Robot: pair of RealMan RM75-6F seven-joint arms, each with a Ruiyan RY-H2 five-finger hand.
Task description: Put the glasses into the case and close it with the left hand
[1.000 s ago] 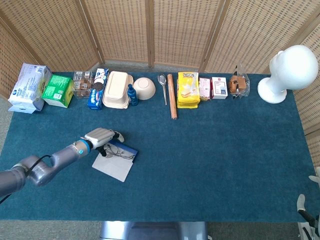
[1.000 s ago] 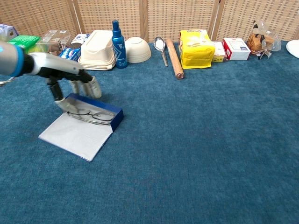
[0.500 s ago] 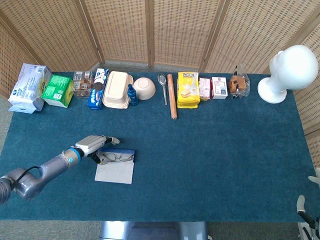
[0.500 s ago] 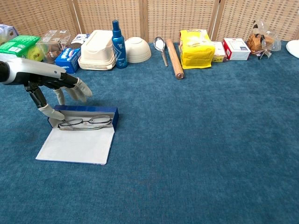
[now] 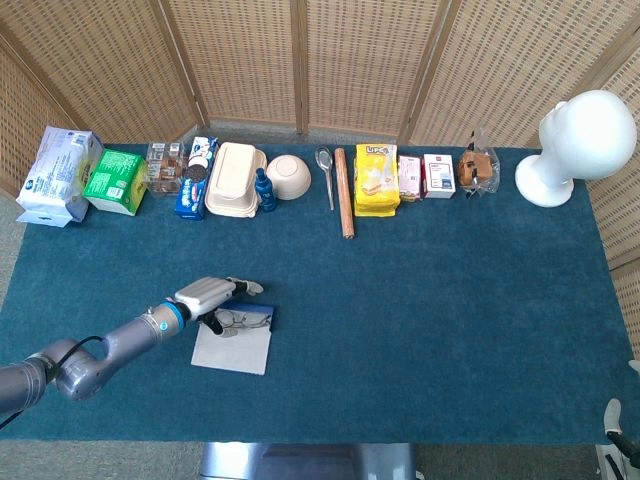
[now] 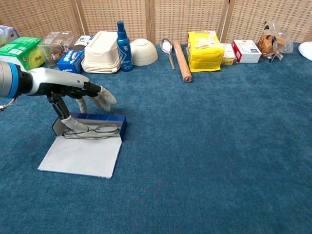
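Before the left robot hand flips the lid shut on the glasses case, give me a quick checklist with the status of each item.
1. Thin wire-frame glasses lie inside the blue open case: ok.
2. Glasses fully below the case walls: cannot tell.
3. Pale flat lid flap lies open on the blue carpeted table, nothing on it: ok.
4. Left robot hand is over the case, fingers spread: ok.
5. Thumb out of the tray: not ok, it reaches down to the tray's left end.
6. Right robot hand away from the case: ok.

Matt blue carpet-like tablecloth point(image 6: 204, 146); thin metal-framed glasses point(image 6: 92, 130); glossy white plastic hand point(image 6: 73, 87).
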